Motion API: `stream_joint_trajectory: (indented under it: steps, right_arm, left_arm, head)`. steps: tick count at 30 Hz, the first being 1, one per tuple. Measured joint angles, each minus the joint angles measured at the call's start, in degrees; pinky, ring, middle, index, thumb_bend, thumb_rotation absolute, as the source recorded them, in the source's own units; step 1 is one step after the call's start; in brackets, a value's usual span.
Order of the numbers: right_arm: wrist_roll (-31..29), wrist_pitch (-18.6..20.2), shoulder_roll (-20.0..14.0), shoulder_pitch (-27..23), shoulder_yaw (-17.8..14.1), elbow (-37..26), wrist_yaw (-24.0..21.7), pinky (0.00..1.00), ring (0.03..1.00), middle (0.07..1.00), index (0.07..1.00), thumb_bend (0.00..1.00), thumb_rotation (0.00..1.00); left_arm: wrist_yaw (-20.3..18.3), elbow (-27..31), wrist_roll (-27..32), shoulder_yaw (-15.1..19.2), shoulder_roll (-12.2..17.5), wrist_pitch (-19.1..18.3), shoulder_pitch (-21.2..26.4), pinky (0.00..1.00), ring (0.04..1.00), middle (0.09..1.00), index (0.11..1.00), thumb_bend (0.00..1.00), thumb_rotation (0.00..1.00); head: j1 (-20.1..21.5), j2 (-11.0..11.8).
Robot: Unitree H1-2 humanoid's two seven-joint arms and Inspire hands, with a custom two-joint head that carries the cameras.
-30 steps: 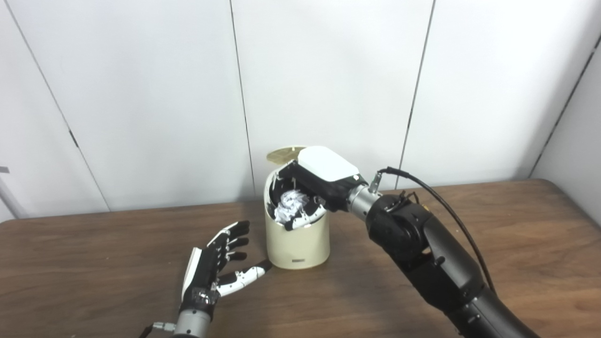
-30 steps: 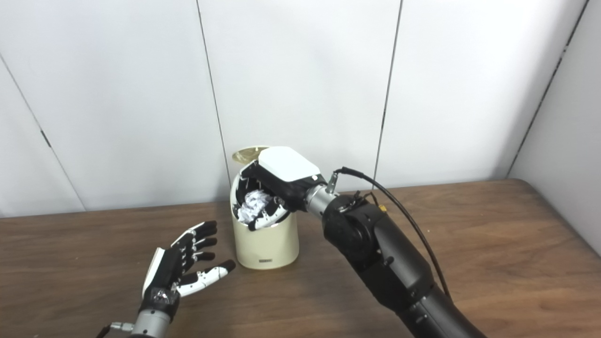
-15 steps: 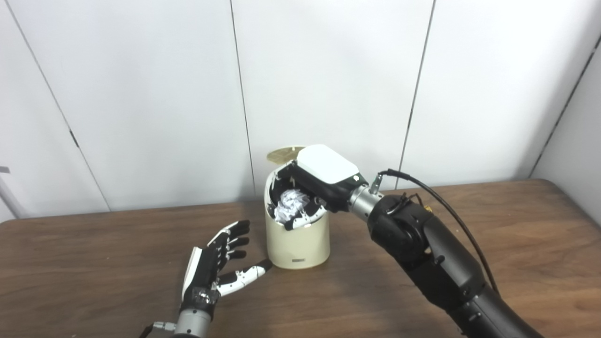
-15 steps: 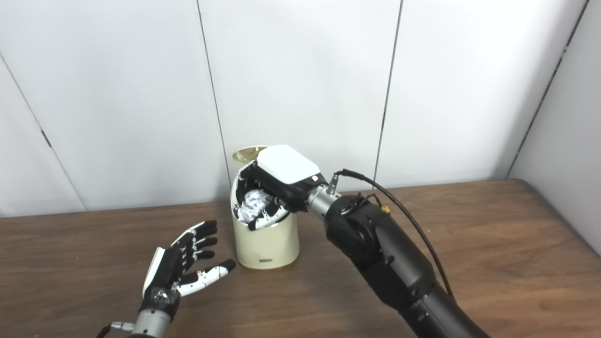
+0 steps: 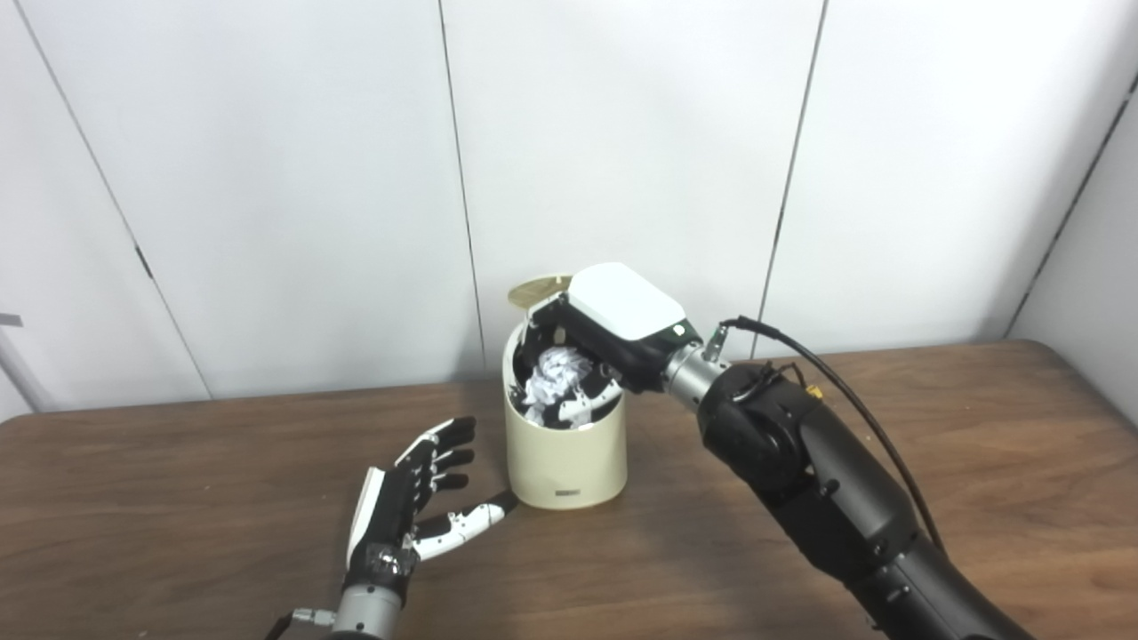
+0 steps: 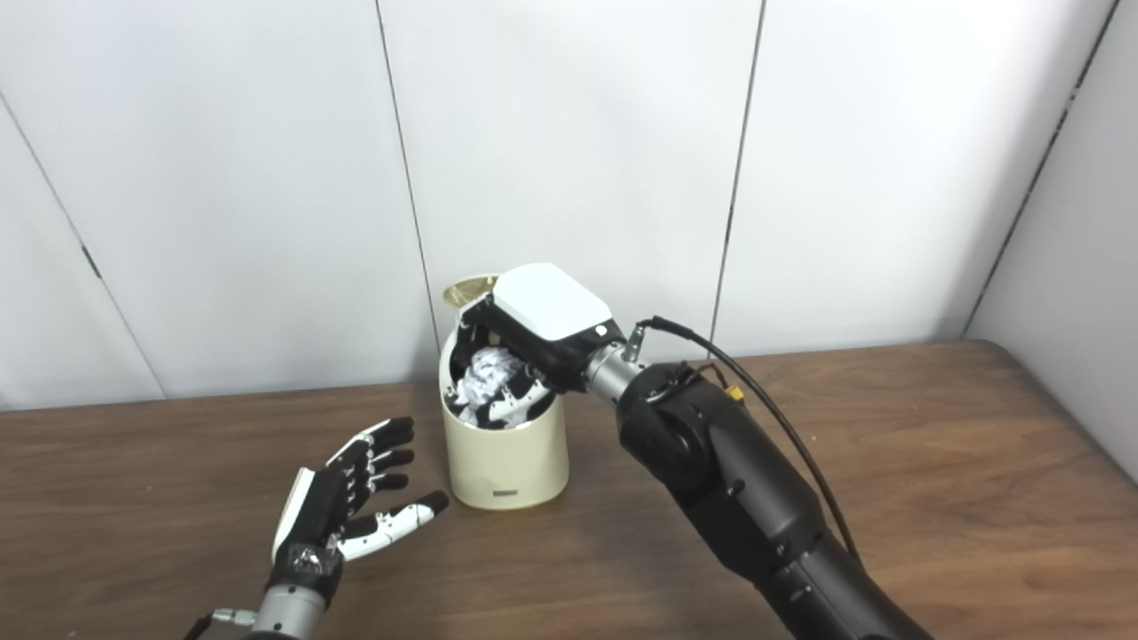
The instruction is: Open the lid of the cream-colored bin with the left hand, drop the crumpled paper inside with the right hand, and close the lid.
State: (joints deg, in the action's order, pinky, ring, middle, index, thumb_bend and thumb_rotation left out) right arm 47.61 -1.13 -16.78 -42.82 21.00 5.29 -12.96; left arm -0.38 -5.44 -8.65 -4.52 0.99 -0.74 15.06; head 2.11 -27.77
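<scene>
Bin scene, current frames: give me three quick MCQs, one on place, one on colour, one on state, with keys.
1. Where is the crumpled paper?
A. On the table by the left hand
B. At the bin's open mouth, in the right hand
C. Behind the bin

2. What colour is the bin?
A. Cream
B. Blue
C. Black

3. What state is the lid in?
A. Shut flat
B. Lying on the table
C. Raised open

Key: 1 B, the right hand has its fingers around the paper over the opening. 2 A, the bin's wall is cream. 3 C, the lid stands up behind the rim; the left hand is held open above the table.
</scene>
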Motion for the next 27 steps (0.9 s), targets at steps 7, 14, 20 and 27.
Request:
stream_joint_trajectory:
  steps: [7,14,20,27]
  right_arm:
    - [0.1,0.2,0.0,0.0,-0.2,0.5,0.7,0.33,0.386,0.514,0.506,0.51,0.00]
    - [0.1,0.4,0.0,0.0,-0.2,0.7,1.2,0.33,0.385,0.515,0.506,0.51,0.00]
    - [0.8,0.6,0.0,0.0,-0.1,0.6,1.4,0.35,0.405,0.508,0.521,0.52,0.00]
    - [3.3,0.8,-2.2,-1.4,2.9,-0.8,-3.3,0.46,0.667,0.752,0.686,0.86,0.08]
  left_arm:
    - [-0.1,0.0,0.1,0.0,0.0,0.0,0.0,0.74,0.795,0.832,0.846,0.73,0.08]
    - [-0.1,0.0,0.1,0.0,0.0,0.0,0.0,0.75,0.800,0.834,0.846,0.73,0.08]
    - [-0.2,0.0,0.1,0.0,-0.1,0.0,0.0,0.74,0.794,0.832,0.842,0.73,0.08]
    - [-0.3,0.0,0.2,0.0,-0.1,0.0,0.0,0.73,0.796,0.834,0.846,0.73,0.08]
  head:
    - [-0.1,-0.3]
    - [-0.1,-0.3]
    - [-0.1,-0.4]
    - [-0.1,-0.4]
